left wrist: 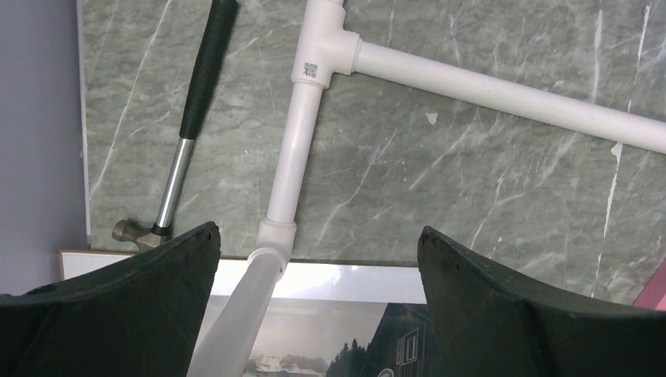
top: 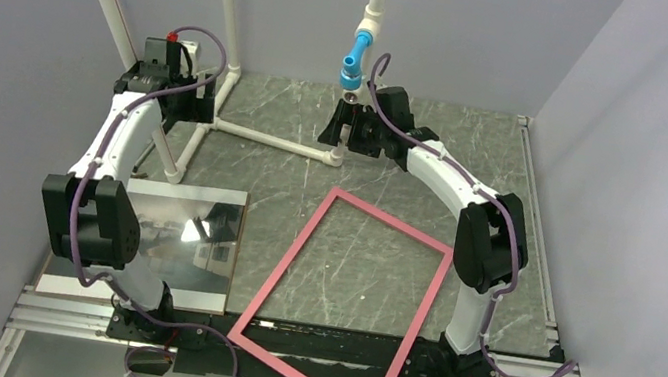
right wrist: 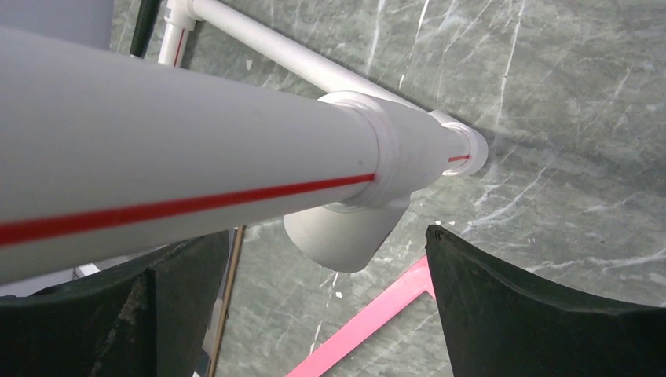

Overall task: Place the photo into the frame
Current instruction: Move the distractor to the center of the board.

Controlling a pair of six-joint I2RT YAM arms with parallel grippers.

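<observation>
- Left pincer [left wrist: 318,233]: spread wide, pinching nothing; hung over the far-left part of the bench [left wrist: 471,181], above a white pipe stand [left wrist: 294,149] and the far edge of the photo.
- Right pincer [right wrist: 326,232]: likewise spread wide and empty; close against the stand's upright pipe at the far middle.
- Photo [top: 202,228]: flat and glossy at the near left, partly hidden by the left arm; just left of the frame, outside it.
- Frame [top: 285,264]: pink face up, flat, askew at the near middle, near corner overhanging the bench edge across the base rail; marble showing through its opening.
- Hammer [left wrist: 188,118]: black grip, flat beside the stand, head just beside the photo's far edge.
</observation>
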